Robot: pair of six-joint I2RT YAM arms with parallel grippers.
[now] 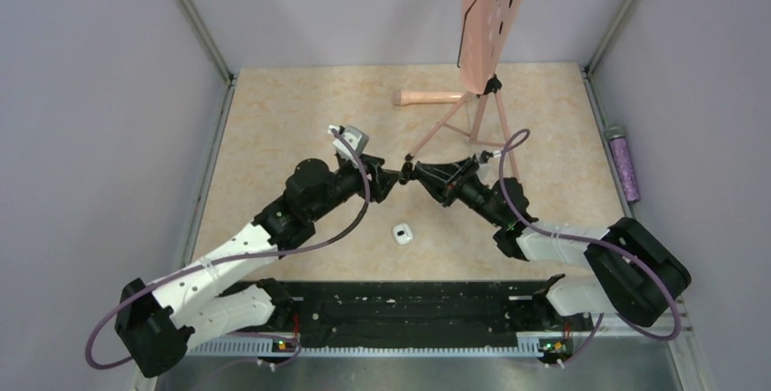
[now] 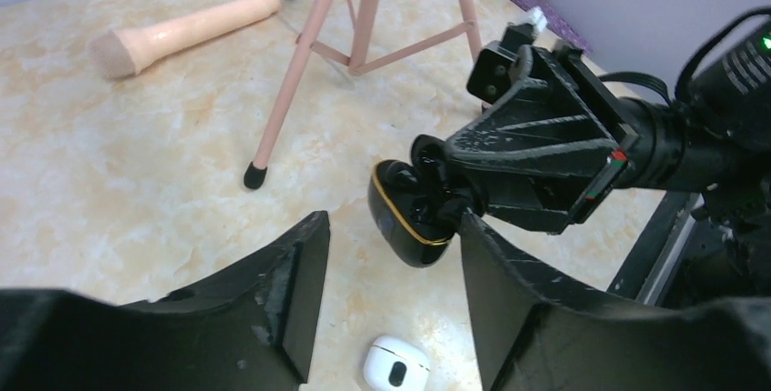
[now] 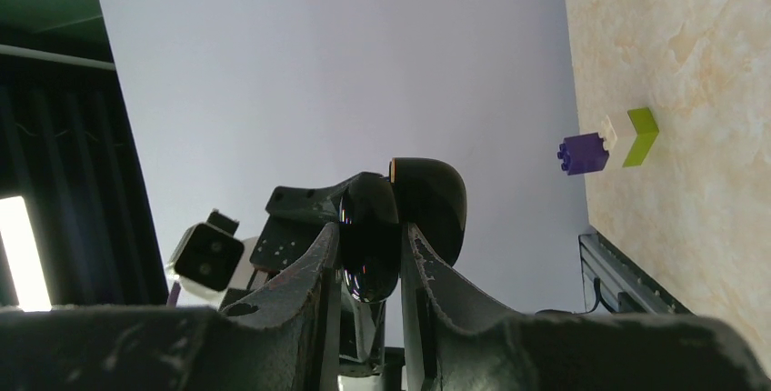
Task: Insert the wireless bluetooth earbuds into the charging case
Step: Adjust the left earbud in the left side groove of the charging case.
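My right gripper [image 1: 416, 174] is shut on the charging case [image 2: 405, 225], a glossy black shell with a gold rim, and holds it in the air with its lid open. In the right wrist view the case [image 3: 368, 255] sits pinched between my fingers [image 3: 371, 232]. My left gripper [image 2: 391, 259] stands open right in front of the case, its right fingertip close by the rim and nothing between its fingers. Everything inside the case is black, so I cannot make out the wireless bluetooth earbuds there or anywhere else.
A small white case [image 1: 404, 233] with a dark oval lies on the table under the grippers. A pink tripod [image 1: 473, 114] with a pink board stands behind them. A peach microphone-shaped piece [image 1: 427, 97] lies at the back. Purple [image 3: 584, 152] and green [image 3: 642, 135] blocks lie further off.
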